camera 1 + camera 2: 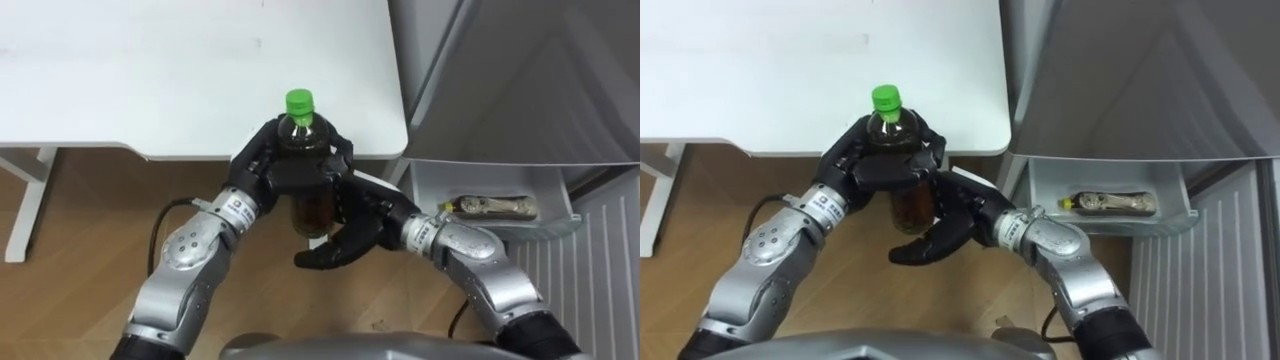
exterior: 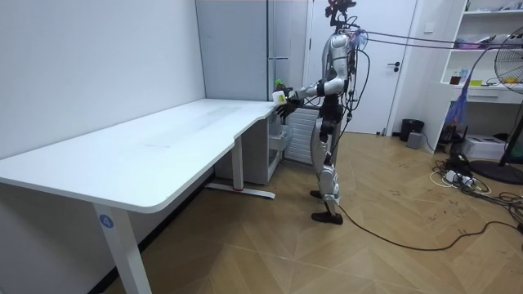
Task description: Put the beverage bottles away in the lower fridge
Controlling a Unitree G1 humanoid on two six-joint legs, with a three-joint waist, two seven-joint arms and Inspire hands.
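The left hand (image 1: 258, 168) is closed round the shoulder of the bottle (image 1: 311, 210), fingers wrapped just under the green cap (image 1: 299, 101). The right hand (image 1: 345, 238) is open by the lower part, its fingers cupped beneath the base. The bottle stands upright between them, in the air just off the near right corner of the white counter (image 1: 200, 70), not resting on it.

To the right, beside that corner, the lower fridge drawer (image 1: 428, 190) stands open, with another bottle (image 1: 490, 206) lying on its side in it. The grey fridge front (image 1: 520, 70) rises above. In the room view the robot stands upright at the far end of the counter, facing the fridge.

The bottle looks like thin clear plastic, nearly full of dark drink, so probably fairly heavy and likely to dent under a hard squeeze; the wall may be slippery. The stiff shoulder and the base seem the soundest places to grip.
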